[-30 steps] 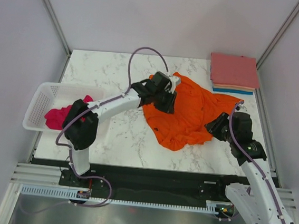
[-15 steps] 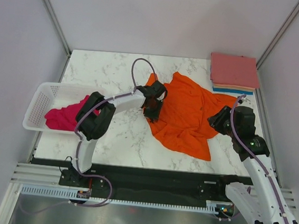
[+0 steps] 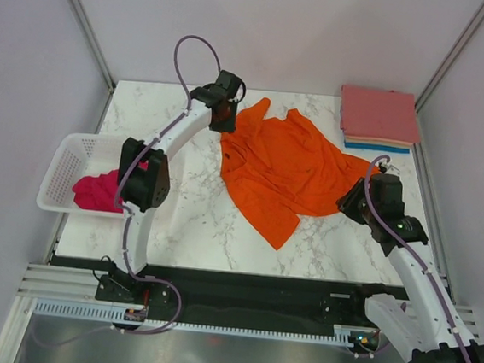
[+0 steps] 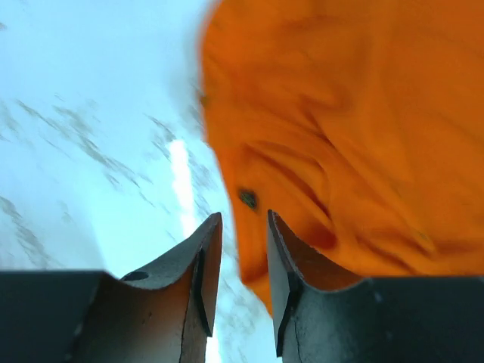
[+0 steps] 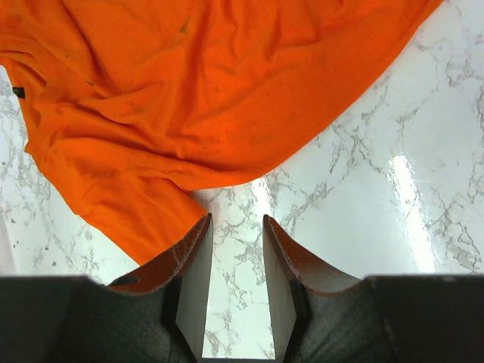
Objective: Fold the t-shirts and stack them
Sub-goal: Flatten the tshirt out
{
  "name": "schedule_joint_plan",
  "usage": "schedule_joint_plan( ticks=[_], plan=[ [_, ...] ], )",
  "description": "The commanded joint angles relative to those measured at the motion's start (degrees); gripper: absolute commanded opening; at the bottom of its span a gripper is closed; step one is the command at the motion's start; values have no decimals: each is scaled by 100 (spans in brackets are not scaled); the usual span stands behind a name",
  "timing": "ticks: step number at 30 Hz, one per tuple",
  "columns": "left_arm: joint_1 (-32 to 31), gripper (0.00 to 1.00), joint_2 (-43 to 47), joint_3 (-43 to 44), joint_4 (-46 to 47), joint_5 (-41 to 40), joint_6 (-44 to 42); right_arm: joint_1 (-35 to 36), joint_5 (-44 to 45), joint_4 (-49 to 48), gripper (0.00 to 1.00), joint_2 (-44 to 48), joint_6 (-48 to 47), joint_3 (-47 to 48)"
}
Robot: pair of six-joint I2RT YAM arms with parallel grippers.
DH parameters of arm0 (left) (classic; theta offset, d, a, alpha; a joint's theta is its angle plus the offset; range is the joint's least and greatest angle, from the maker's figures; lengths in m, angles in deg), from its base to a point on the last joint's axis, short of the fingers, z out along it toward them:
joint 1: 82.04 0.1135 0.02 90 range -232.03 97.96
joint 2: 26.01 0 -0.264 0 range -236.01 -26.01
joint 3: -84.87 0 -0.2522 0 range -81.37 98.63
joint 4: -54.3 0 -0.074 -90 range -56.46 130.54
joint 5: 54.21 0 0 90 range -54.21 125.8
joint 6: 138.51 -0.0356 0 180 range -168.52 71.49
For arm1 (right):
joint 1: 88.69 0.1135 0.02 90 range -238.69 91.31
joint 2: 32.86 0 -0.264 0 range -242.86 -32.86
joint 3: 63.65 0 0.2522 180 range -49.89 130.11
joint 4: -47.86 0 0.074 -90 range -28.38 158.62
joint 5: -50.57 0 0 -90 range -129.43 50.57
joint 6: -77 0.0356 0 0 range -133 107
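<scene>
The bright orange t-shirt point(image 3: 286, 164) lies spread and wrinkled on the middle of the marble table. My left gripper point(image 3: 223, 118) is at its far left corner. In the left wrist view, which is blurred, that gripper point(image 4: 243, 215) is open, with an edge of the orange cloth point(image 4: 363, 113) showing past the gap and running behind the right finger. My right gripper point(image 3: 352, 200) is by the shirt's right edge. It is open point(image 5: 237, 218) over bare marble, the orange hem point(image 5: 189, 83) just beyond its tips. A magenta-pink t-shirt point(image 3: 95, 191) lies bunched in the basket.
A white mesh basket point(image 3: 70, 143) stands at the table's left edge. Folded t-shirts are stacked at the back right corner, salmon-pink point(image 3: 379, 113) on top and blue point(image 3: 375, 148) at the bottom. Grey walls close in both sides.
My left gripper moved from the shirt's middle to the far left, and the orange shirt spread out flatter with its tail toward the near edge. The right gripper barely shifted.
</scene>
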Motion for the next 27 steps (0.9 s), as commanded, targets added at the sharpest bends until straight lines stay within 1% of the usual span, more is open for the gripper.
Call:
schedule_joint_plan(
  ticks=[1,2,3,4,6,7,8,10,15,20,23,25,26,27],
  plan=[
    [-964,38,1555,-1444,483,1012,27,6,108,-310,40,-34,90,-110],
    [-1148,38,1802,-1892,732,1250,210,6,90,-345,40,-60,90,-128],
    [-1341,38,2187,-2601,891,1522,334,15,64,-363,40,-139,73,-128],
    [-1691,37,2304,-2887,1014,1646,483,15,29,-389,40,-183,46,-120],
    [-1975,36,2436,-3484,1401,2050,835,15,-16,-398,40,-271,-33,-93],
    [-2202,34,2463,-3618,1524,2139,949,15,-16,-390,40,-289,-68,-84],
    [-2300,33,2455,-3750,1760,2201,1072,15,-42,-398,39,-280,-112,-76],
    [-2476,30,2280,-3997,1946,2227,1196,15,-68,-390,38,-228,-138,-84],
    [-2556,28,1770,-4102,2070,2333,1267,6,-130,-390,35,-52,-112,-181],
    [-2556,28,1567,-4497,1948,1912,1293,15,-130,-293,35,-43,-68,-172],
    [-2556,28,1575,-4970,1693,1290,1284,15,-130,-223,36,-52,-51,-155],
    [-2477,29,1742,-5218,1500,964,1250,15,-288,-205,36,-43,-24,-155],
    [-2407,29,1795,-5393,1403,605,1241,15,-332,-188,36,-25,-7,-172],
    [-2181,30,1909,-5456,1315,428,1136,6,-332,-187,36,-8,11,-181]
  ],
)
